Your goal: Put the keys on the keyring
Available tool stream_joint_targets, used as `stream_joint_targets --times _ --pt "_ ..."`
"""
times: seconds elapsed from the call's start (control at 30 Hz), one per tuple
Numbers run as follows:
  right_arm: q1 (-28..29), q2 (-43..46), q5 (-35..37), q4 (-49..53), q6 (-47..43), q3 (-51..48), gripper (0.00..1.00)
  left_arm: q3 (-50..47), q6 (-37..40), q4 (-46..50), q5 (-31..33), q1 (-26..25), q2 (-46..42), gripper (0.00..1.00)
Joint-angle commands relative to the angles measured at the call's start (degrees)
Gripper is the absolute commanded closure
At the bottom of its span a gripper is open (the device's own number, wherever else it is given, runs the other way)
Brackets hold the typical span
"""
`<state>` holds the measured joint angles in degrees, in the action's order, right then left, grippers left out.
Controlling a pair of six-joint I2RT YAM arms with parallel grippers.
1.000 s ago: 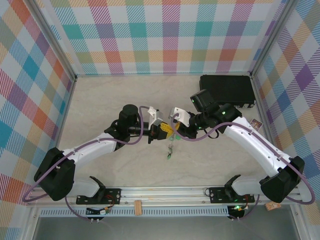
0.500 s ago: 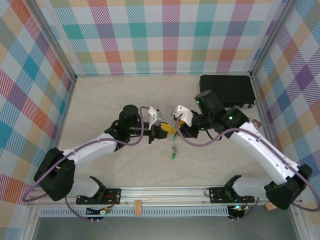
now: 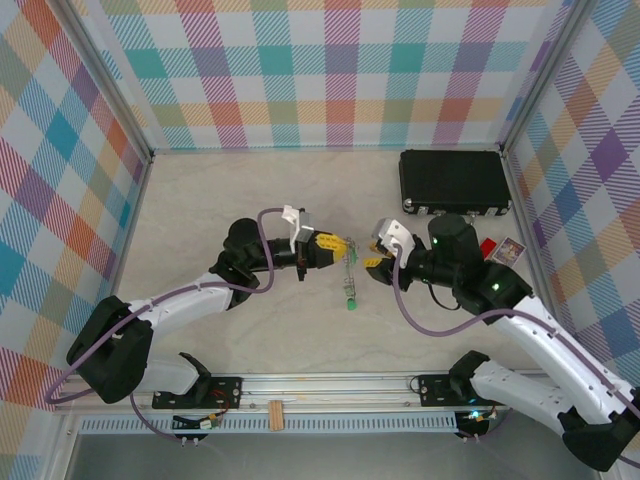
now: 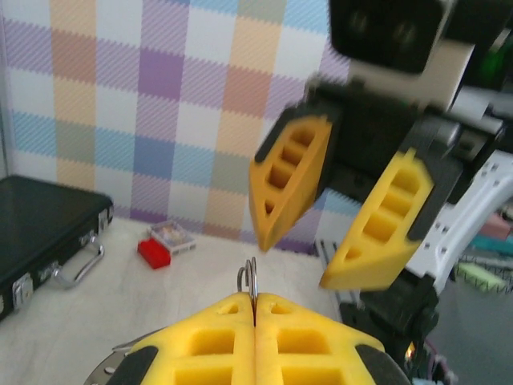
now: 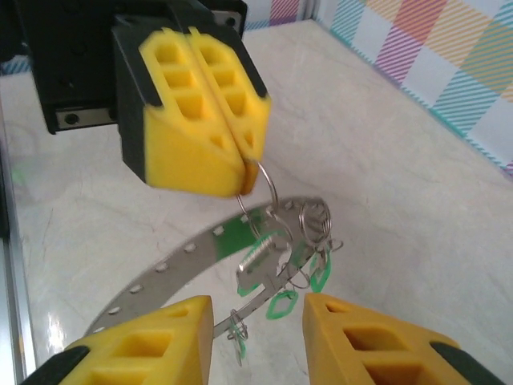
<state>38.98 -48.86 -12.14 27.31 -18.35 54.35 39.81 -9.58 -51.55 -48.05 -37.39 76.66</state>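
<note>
A bunch of tiny silver keys with bright green plastic tags (image 5: 260,258) hung in a cluster from a thin silver wire loop (image 5: 271,188). Beside them on the same loop was a large, thin, flat grey metal keyring (image 5: 176,257) pierced with small holes, which curved away well above the worktop. The bunch did not touch the surface.

The loop's upper end was clamped between the closed yellow foam fingers of the left hand (image 5: 242,183). In the left wrist view the loop (image 4: 250,277) stood up from the seam of that hand (image 4: 255,305).

The right hand (image 5: 258,309) faced it just beside the keys, its two yellow fingers spread apart and gripping nothing. It appeared close in front in the left wrist view (image 4: 300,261).

From above, the keys (image 3: 348,280) dangled between the left hand (image 3: 335,245) and the right hand (image 3: 372,258), near the middle of the pale marbled worktop (image 3: 200,200). A black rectangular case with a metal handle (image 3: 455,180) lay at the far right corner. A small red block (image 3: 487,248) and a small printed card (image 3: 510,248) lay near it. Pastel checked walls enclosed the space.
</note>
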Motion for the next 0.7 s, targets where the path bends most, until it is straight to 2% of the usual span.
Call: stream_joint_targets --times 0.0,0.2,0.37,0.67 --pt "0.24 3.45 -0.01 -11.09 4.8 -3.78 0.65 -0.35 -8.49 -16.15 2.01 -0.32 0.27 1.0" --pt "0.21 6.12 -0.86 -20.02 7.49 -9.24 0.64 0.28 -14.51 -23.38 4.05 -0.32 2.36 1.0" --pt "0.26 5.74 -3.84 -25.98 9.01 -11.45 0.63 0.12 -15.18 -23.59 5.48 -0.57 2.26 1.0" --pt "0.24 3.16 -7.64 -30.99 11.7 -11.52 0.61 0.59 -15.52 -23.68 5.69 -0.93 2.6 1.0"
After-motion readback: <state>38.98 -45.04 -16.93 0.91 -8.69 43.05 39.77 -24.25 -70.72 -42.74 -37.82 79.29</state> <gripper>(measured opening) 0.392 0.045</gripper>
